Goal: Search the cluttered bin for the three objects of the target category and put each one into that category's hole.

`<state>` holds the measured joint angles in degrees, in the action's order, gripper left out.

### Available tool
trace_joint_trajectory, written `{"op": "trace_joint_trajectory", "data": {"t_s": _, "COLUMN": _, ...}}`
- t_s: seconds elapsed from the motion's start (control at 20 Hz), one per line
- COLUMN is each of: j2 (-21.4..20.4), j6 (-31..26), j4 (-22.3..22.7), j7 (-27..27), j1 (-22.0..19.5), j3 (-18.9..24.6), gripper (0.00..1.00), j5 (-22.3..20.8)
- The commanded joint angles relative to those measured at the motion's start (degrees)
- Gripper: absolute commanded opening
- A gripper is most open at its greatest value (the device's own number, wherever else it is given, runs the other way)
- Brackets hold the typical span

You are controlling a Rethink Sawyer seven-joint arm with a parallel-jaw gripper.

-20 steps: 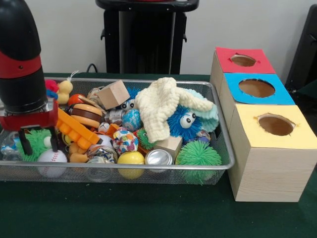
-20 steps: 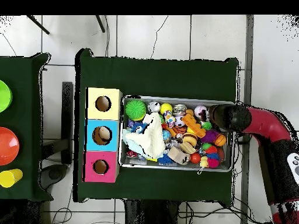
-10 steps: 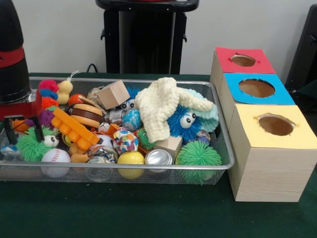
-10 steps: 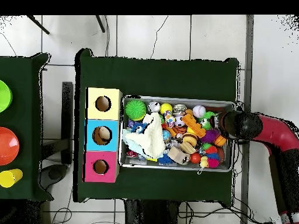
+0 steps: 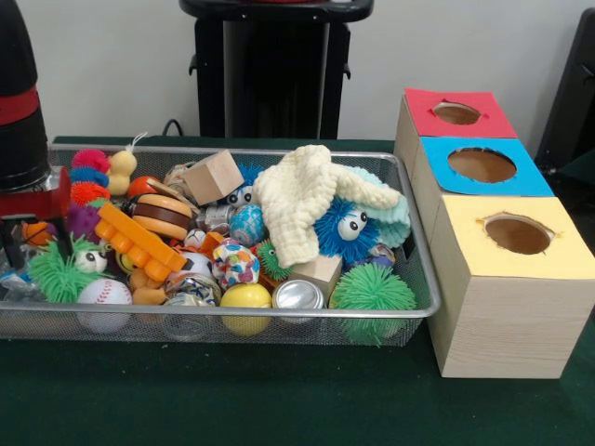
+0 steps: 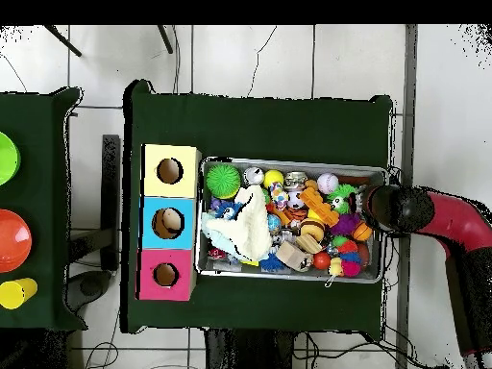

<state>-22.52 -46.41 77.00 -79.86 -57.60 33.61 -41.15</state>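
Observation:
The silver wire-mesh bin (image 5: 232, 321) sits on the green table, heaped with toys. In it are a cream cloth (image 5: 302, 200), a green spiky ball (image 5: 372, 293), a baseball (image 5: 98, 295), a yellow ball (image 5: 245, 297), a wooden block (image 5: 213, 177) and an orange toy brick (image 5: 139, 242). Three boxes with holes stand to its right: red (image 5: 456, 112), blue (image 5: 481, 164) and yellow (image 5: 517, 232). My gripper (image 5: 11, 243) hangs at the bin's left end, mostly cut off by the picture's edge. In the overhead view it (image 6: 375, 207) is over the bin's (image 6: 288, 163) right rim.
The black pedestal (image 5: 274, 65) stands behind the bin. A silver can (image 5: 298, 295) and a blue fuzzy toy with eyes (image 5: 346, 228) lie near the front. In the overhead view a side table holds a green bowl (image 6: 5, 159), an orange bowl (image 6: 12, 240) and a yellow cup (image 6: 14, 291).
My gripper has moved from over the toys out to the bin's end, leftward in the front view. The baseball and the green spiky toy by it now show fully.

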Motion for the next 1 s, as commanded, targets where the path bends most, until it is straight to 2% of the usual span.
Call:
{"op": "trace_joint_trajectory", "data": {"t_s": 0.05, "j2": 0.92, "j6": 1.26, "j4": 4.33, "j7": 15.37, "j1": 0.55, "j3": -1.51, "gripper": 1.00, "j5": -6.78}}
{"op": "trace_joint_trajectory", "data": {"t_s": 0.6, "j2": -1.40, "j6": 5.94, "j4": 11.01, "j7": 7.96, "j1": 2.29, "j3": -3.25, "gripper": 1.00, "j5": -7.28}}
{"op": "trace_joint_trajectory", "data": {"t_s": 1.0, "j2": -2.66, "j6": 7.41, "j4": 13.39, "j7": 5.07, "j1": 3.04, "j3": -3.96, "gripper": 1.00, "j5": -7.35}}
